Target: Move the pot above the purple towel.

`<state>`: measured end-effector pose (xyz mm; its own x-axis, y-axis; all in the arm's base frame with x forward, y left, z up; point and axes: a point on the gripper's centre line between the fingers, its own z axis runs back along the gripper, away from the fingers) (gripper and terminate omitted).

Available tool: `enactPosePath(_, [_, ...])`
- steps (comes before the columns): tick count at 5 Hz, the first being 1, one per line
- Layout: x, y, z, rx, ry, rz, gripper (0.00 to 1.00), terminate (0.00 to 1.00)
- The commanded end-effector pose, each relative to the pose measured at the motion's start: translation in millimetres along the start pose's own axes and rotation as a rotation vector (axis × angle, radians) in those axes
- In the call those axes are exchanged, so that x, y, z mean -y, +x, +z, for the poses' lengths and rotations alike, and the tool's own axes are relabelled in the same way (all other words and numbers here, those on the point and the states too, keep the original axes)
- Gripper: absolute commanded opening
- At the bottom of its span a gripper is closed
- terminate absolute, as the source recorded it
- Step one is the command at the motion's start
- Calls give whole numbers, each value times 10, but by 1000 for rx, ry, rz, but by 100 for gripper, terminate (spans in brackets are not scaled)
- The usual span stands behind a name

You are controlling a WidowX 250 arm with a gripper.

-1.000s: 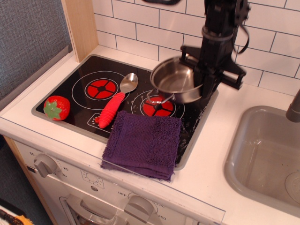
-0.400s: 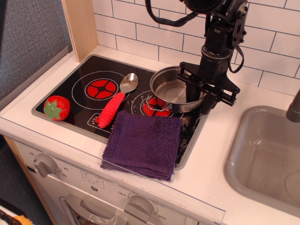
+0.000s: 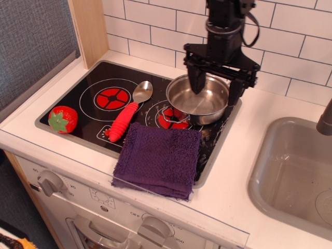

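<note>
While your gripper [image 3: 217, 85] hung spread over the pot [image 3: 199, 98] — behind the purple towel [image 3: 158, 158] — lifting straight was wisest.

Bright, even light from overhead; soft shadows only. White glints sit on the pot [image 3: 198, 99] and the glossy black stovetop [image 3: 93, 85]. Everything looks sharp, slightly grainy, with no edge bending.

Arm [image 3: 226, 21] cut off at top edge. Gripper [image 3: 215, 85] finger hides pot [image 3: 199, 99] rear rim (left part). Sink [image 3: 290, 171], right of pot, cropped.
</note>
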<state>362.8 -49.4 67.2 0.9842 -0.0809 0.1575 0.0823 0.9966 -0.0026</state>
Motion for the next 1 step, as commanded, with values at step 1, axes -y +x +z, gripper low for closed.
enactPosePath(1, [-176, -64, 167, 48, 25, 37, 100, 100])
